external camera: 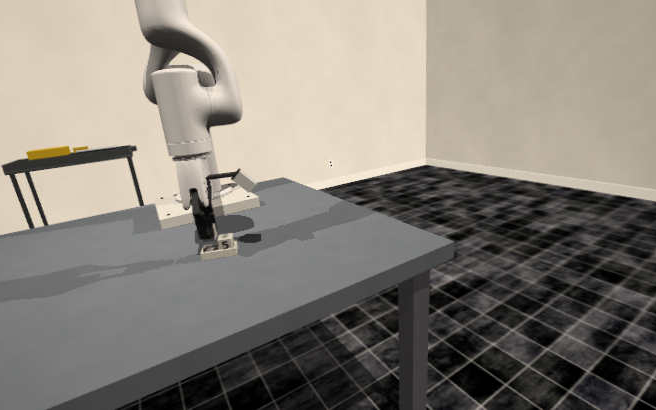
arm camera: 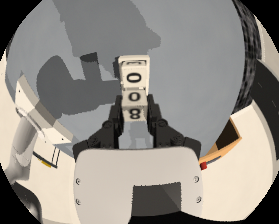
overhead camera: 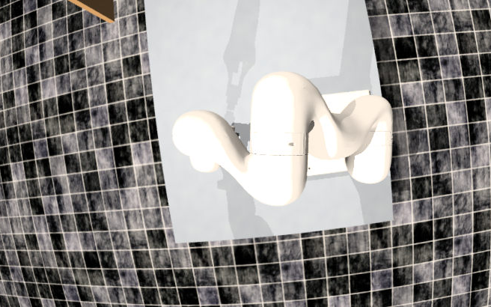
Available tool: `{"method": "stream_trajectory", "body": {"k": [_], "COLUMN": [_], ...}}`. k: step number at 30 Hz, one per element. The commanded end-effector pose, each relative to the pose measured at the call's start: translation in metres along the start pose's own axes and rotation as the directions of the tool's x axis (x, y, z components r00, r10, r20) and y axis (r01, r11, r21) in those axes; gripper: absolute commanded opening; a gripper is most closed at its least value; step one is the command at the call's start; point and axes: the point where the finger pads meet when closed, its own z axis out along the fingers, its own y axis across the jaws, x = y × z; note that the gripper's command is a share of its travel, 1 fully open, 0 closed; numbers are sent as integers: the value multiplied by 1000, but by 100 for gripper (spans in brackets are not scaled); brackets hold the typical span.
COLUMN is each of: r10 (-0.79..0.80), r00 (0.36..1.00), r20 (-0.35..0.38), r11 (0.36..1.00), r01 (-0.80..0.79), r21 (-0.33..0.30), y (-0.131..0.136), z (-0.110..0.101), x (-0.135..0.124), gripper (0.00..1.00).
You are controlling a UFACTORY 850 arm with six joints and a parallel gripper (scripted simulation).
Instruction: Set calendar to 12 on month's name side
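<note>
A small cream tray lies on the grey table near the arm's base. Two cream cubes stand in it side by side. In the exterior view the right cube shows a 5 toward the camera. My gripper reaches straight down onto the left cube, which is mostly hidden by the fingers. In the wrist view the gripper is shut on the near cube, whose top shows an 8. The far cube shows a 0 on top. The month's name is not legible. In the overhead view the arm hides the tray.
The arm's cream base plate lies just behind the tray. The table's right edge is far from the tray. A dark side table with a yellow object stands by the back wall.
</note>
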Motion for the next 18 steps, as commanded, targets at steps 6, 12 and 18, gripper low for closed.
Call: {"method": "stream_trajectory", "body": {"k": [6,12,18], "r10": [0,0,0], "r00": [1000,1000,1000], "r20": [0,0,0], "r11": [1000,1000,1000], "r01": [0,0,0], "r21": [-2,-2,-2], "y": [1,1,1], "z": [6,10,15], "x": [0,0,0], "gripper": [27,27,27]}}
